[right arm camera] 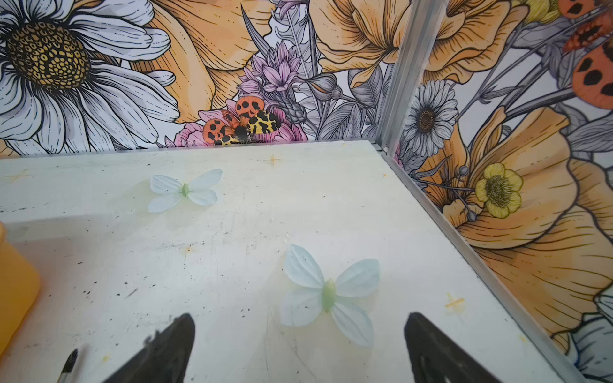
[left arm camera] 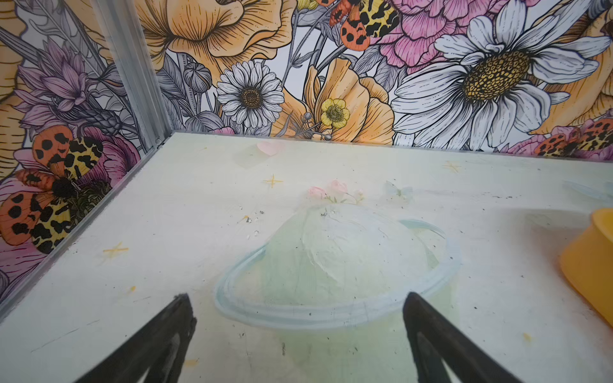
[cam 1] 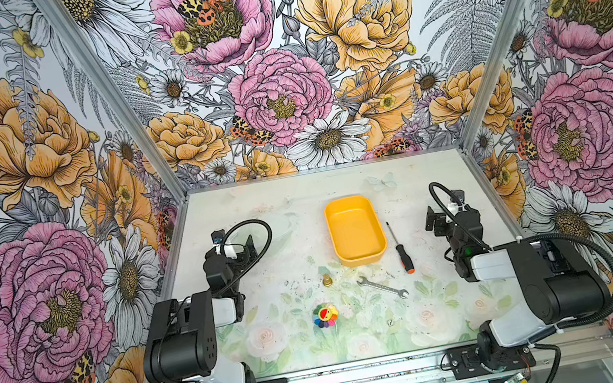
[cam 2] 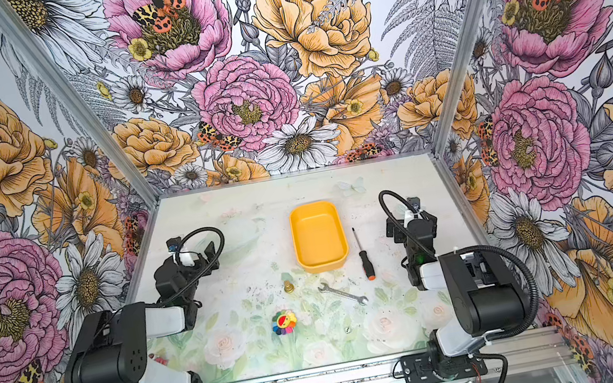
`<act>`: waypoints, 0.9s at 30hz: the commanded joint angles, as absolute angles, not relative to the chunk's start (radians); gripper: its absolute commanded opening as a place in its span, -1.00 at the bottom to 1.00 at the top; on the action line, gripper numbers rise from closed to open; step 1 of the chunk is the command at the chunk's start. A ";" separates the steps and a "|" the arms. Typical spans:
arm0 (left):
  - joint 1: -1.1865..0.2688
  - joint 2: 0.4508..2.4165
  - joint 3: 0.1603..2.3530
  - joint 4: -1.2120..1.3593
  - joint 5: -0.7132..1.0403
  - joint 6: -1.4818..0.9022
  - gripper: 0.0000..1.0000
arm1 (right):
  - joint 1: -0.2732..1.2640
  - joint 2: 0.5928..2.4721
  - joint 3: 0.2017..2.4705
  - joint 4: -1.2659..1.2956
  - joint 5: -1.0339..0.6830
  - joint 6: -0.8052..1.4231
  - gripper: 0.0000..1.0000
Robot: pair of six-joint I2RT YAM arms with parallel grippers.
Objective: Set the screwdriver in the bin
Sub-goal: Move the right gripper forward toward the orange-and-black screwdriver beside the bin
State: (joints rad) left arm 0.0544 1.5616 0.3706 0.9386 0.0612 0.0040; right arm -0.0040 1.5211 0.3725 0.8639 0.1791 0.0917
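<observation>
While leaving the screwdriver (cam 1: 399,248) lying flat on the table (cam 1: 257,209) just beside the bin (cam 1: 362,258), outside it, holding left jaws and right jaws spread, empty, well apart from it. Likely risking rolling it by pinching the thin shaft; risking knocking the nearby wrench (cam 1: 382,288) or the bin wall.
</observation>
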 commanded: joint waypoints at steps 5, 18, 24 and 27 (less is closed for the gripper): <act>0.054 1.555 0.379 0.944 0.088 0.012 0.98 | -0.008 1.534 0.389 0.869 0.171 0.093 0.99; 0.053 1.555 0.380 0.942 0.086 0.011 0.98 | -0.006 1.532 0.387 0.869 0.173 0.092 0.94; 0.055 1.476 0.413 0.815 0.091 0.011 0.98 | 0.033 1.409 0.413 0.723 0.277 0.084 0.93; 0.051 1.373 0.473 0.618 0.076 0.009 0.98 | 0.041 1.280 0.462 0.495 0.262 0.120 0.91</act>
